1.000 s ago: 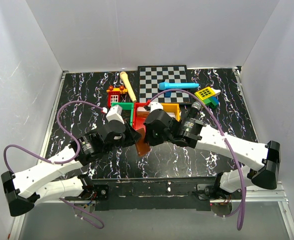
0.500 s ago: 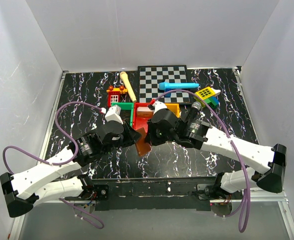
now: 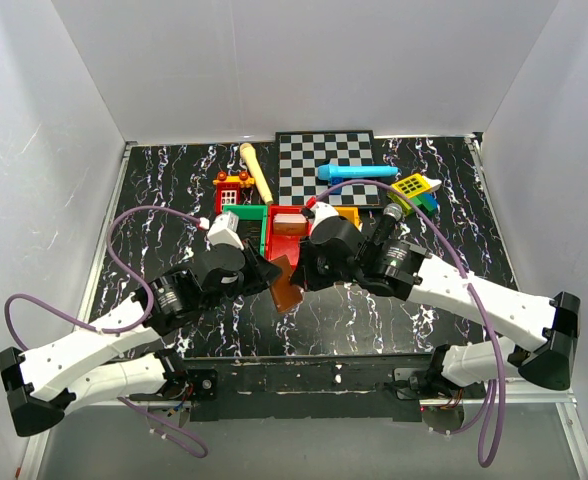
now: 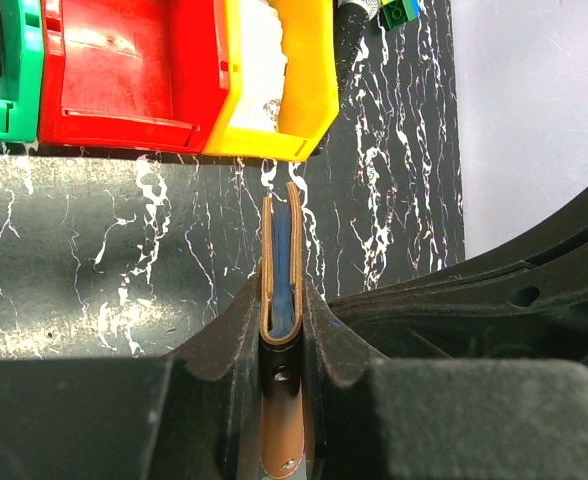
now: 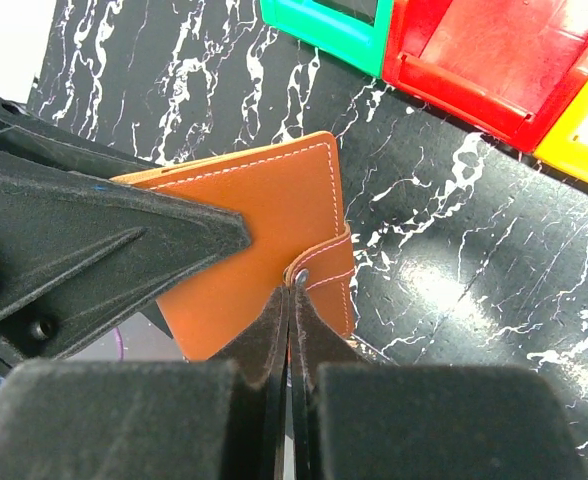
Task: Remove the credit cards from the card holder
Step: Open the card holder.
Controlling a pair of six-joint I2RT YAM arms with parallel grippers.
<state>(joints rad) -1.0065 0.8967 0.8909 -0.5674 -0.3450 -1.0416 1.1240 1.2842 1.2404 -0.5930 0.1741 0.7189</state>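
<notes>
As is shown from above, the holder (image 3: 286,293) is held over the middle of the desk (image 3: 174,180), nearer its near edge, between the left claw (image 3: 270,274) and the right claw (image 3: 297,271), just in front of the bins (image 3: 282,222).

From the left wrist, the holder is seen edge-on, blue lining between its brown covers. It is clamped by the left claw's fingers (image 4: 236,330), apparently so that it is steadied for opening.

From the right wrist, the right claw is seen pinched together on the strap (image 5: 326,268) at its snap, probably so that the strap can be pulled free. No cards are visible yet.
</notes>
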